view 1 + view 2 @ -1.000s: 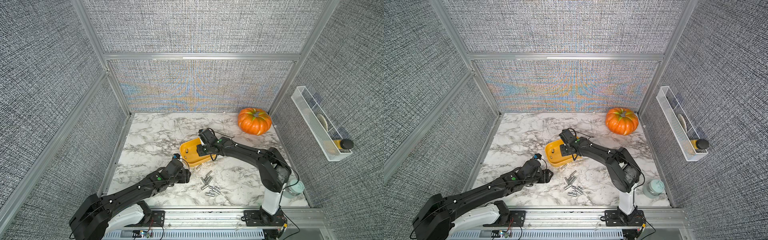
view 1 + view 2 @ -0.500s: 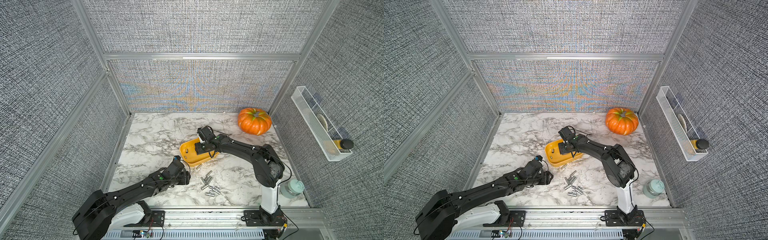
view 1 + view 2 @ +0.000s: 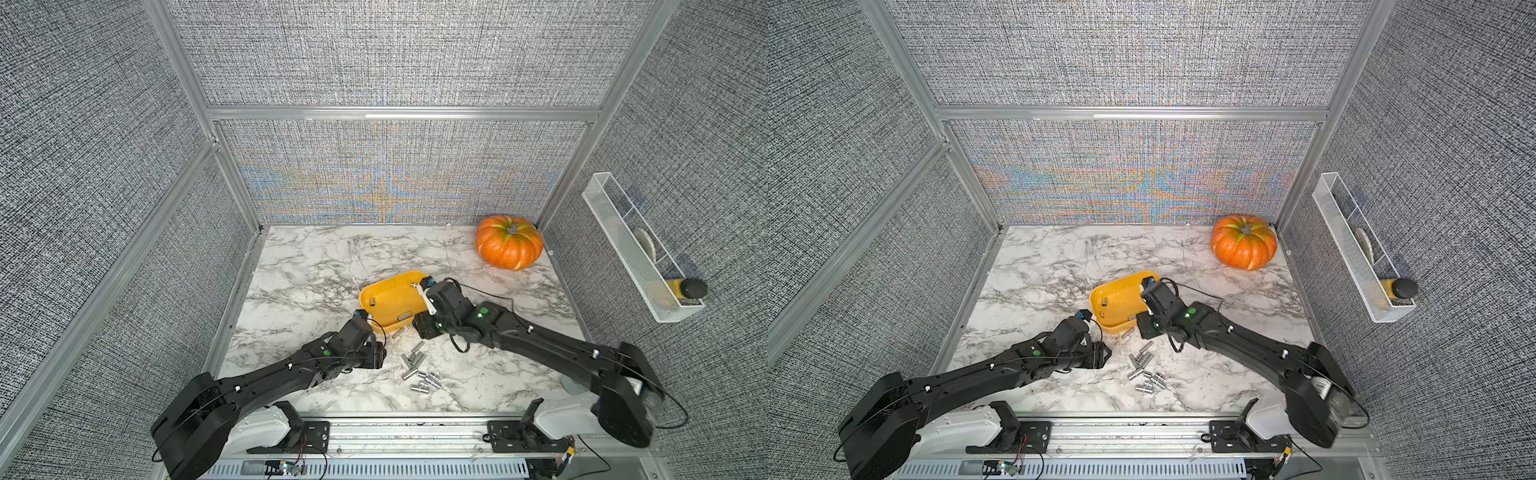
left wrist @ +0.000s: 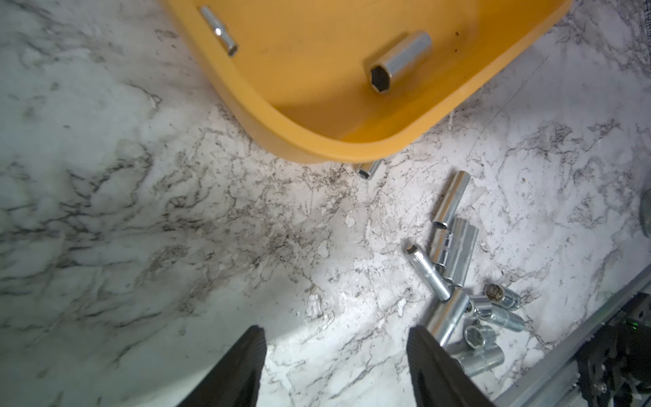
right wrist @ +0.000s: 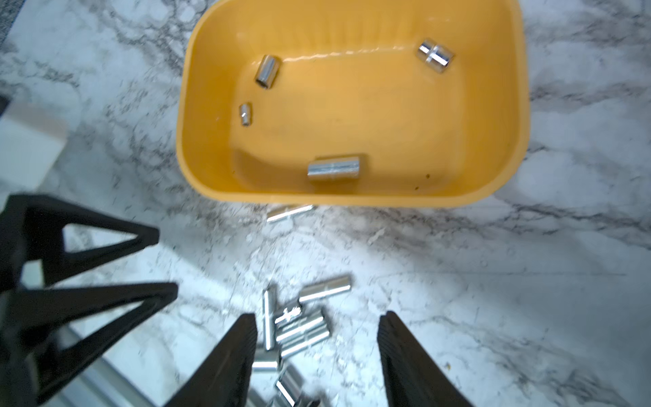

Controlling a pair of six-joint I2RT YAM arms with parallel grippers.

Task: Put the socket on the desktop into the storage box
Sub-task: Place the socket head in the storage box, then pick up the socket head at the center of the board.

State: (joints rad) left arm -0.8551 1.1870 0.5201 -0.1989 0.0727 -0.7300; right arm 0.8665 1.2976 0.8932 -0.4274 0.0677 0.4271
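The storage box [image 3: 386,286] [image 3: 1115,286] is a yellow tray in the middle of the desktop [image 3: 316,270]. Several chrome sockets lie in it [image 5: 333,167] [image 4: 400,61]. A pile of sockets [image 3: 419,370] [image 3: 1146,372] [image 4: 454,253] [image 5: 299,324] lies on the marble in front of it. One more socket [image 5: 289,212] [image 4: 369,169] rests against the box's near wall. My right gripper [image 5: 317,320] [image 3: 419,330] hangs open and empty above the pile. My left gripper [image 4: 334,333] [image 3: 1102,353] is open over bare marble, left of the pile.
An orange pumpkin [image 3: 509,248] sits at the back right corner. A white wire basket [image 3: 636,249] on the right wall holds a bottle [image 3: 685,288]. The front aluminium rail [image 3: 415,419] runs close in front of the pile. My left gripper's fingers [image 5: 105,264] stand beside the right one.
My right gripper has drawn back from over the storage box toward the front and now hangs over the pile. The left arm has barely moved.
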